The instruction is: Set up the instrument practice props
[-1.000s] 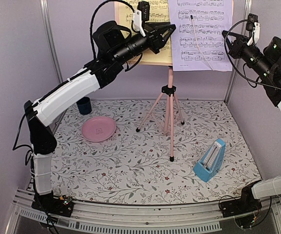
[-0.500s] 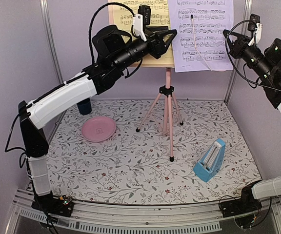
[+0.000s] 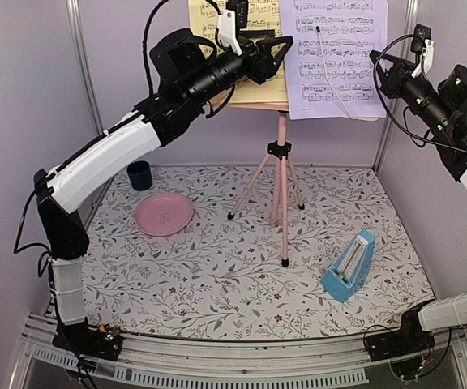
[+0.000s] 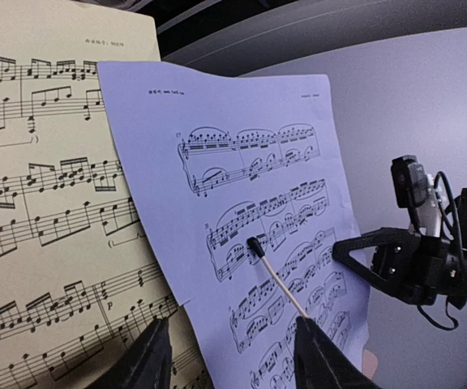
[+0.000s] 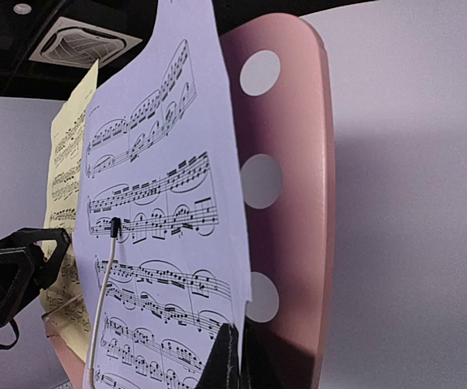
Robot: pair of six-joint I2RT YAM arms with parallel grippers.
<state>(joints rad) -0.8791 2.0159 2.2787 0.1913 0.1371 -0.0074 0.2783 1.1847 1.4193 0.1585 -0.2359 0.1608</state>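
The pink tripod music stand (image 3: pixel 280 178) stands at the back of the table, its perforated desk (image 5: pixel 290 227) seen from the right wrist. The yellow sheet (image 3: pixel 262 91) and the lavender sheet (image 3: pixel 335 57) rest on it, the lavender one overlapping the yellow one (image 4: pixel 47 203). A thin page-holder arm (image 4: pixel 278 279) lies across the lavender sheet (image 4: pixel 242 203). My left gripper (image 3: pixel 280 50) is open in front of the sheets' overlap (image 4: pixel 229 356). My right gripper (image 3: pixel 379 63) is shut on the lavender sheet's right edge (image 5: pixel 233 356). The blue pyramid metronome (image 3: pixel 349 267) stands at the right front.
A round pink plate (image 3: pixel 164 215) and a small dark blue cup (image 3: pixel 139 175) sit at the left on the floral table cover. Purple walls with metal posts (image 3: pixel 83 73) close in the back and sides. The stand's legs (image 3: pixel 285 243) spread over the table's middle.
My left gripper has risen a little in front of the sheets, and the yellow sheet has shifted slightly. My right gripper has stayed at the lavender sheet's edge.
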